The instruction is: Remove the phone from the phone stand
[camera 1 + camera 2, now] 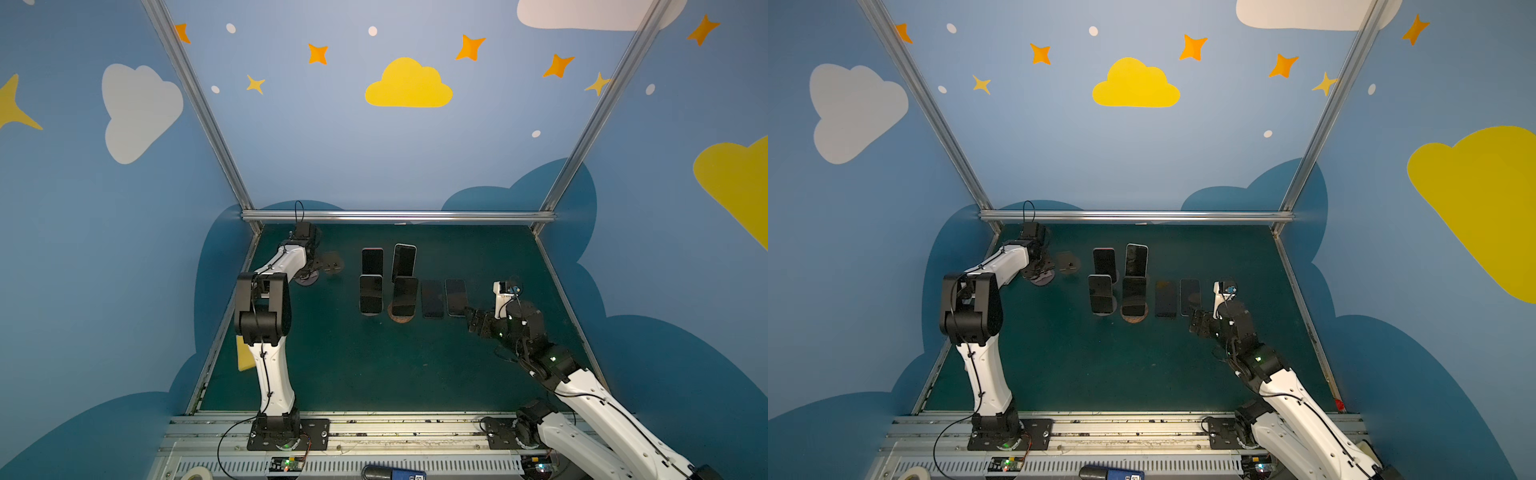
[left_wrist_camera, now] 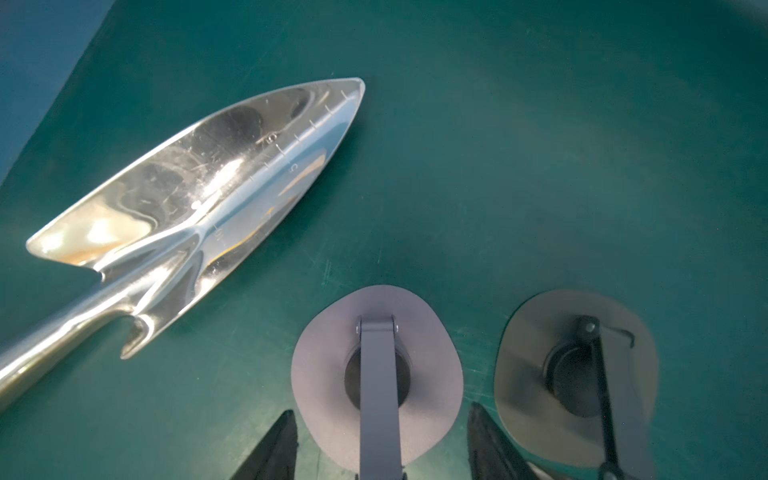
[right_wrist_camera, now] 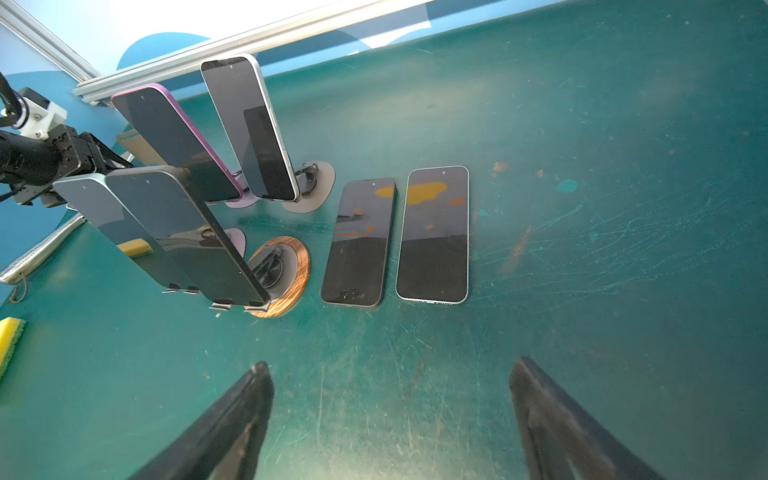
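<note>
You're in a robot lab cell: aluminium frame (image 1: 397,216), blue panels (image 1: 332,158) painted with clouds (image 1: 408,85) and stars (image 1: 318,54), green worktop (image 1: 374,365), left arm (image 1: 272,374) bolted at 7 o'clock, right arm (image 1: 582,390) at 5

Surface: green table (image 3: 623,124) (scratched, stained)
Flat: dark phone (image 3: 359,243) beside silver-edged phone (image 3: 433,235)
Also: metal trowel (image 2: 199,195), yellow sponge (image 3: 10,340), wooden-based stand (image 3: 302,270)

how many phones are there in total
6. Four stand propped in two rows: pink phone, white phone, blue phone, dark phone. Two lie flat beside them: black phone, silver phone. None seem hidden.
</note>
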{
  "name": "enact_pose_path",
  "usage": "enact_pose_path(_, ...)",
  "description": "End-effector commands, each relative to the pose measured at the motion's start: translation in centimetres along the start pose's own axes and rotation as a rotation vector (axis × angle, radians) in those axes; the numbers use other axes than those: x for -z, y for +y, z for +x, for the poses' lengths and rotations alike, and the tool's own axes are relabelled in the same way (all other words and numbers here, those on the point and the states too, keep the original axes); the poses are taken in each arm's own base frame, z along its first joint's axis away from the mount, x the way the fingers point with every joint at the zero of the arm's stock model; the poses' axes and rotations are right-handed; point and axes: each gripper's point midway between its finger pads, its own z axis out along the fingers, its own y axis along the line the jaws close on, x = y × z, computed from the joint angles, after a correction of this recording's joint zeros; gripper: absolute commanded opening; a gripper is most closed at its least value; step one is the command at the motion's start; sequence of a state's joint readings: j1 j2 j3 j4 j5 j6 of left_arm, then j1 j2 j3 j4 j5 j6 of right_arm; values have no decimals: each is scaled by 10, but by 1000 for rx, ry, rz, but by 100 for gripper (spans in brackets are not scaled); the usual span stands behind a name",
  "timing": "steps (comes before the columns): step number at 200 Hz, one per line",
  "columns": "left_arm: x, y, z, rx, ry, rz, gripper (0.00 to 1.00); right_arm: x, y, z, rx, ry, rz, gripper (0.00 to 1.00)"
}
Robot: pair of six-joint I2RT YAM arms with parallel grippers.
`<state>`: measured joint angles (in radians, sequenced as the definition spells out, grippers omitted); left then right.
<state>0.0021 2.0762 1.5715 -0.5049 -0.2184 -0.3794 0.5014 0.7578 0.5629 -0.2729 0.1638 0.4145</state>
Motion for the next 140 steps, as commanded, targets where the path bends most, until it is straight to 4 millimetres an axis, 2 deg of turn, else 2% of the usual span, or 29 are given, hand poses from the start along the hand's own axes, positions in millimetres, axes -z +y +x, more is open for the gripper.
enact_pose_path(1, 8, 5, -12, -10, -35, -21, 75, 0, 1, -2, 2, -7, -7, 90)
enact_pose_path(33, 30, 13, -20, -14, -53, -36, 89, -3, 4, 1, 9, 15, -18, 90)
enact_pose_path(57, 65, 22, -31, 50, -112, -4, 95, -7, 5, 3, 11, 39, -17, 90)
enact_pose_path(78, 113, 21, -43, 100, -183, 95, 96, -8, 7, 3, 4, 47, -25, 91)
enact_pose_path(109, 185, 21, -41, 174, -266, 285, 96, -13, 2, 8, -24, 68, 0, 91)
enact_pose_path(140, 269, -7, -25, 189, -425, 597, 97, -15, -16, 13, -105, 71, 98, 91)
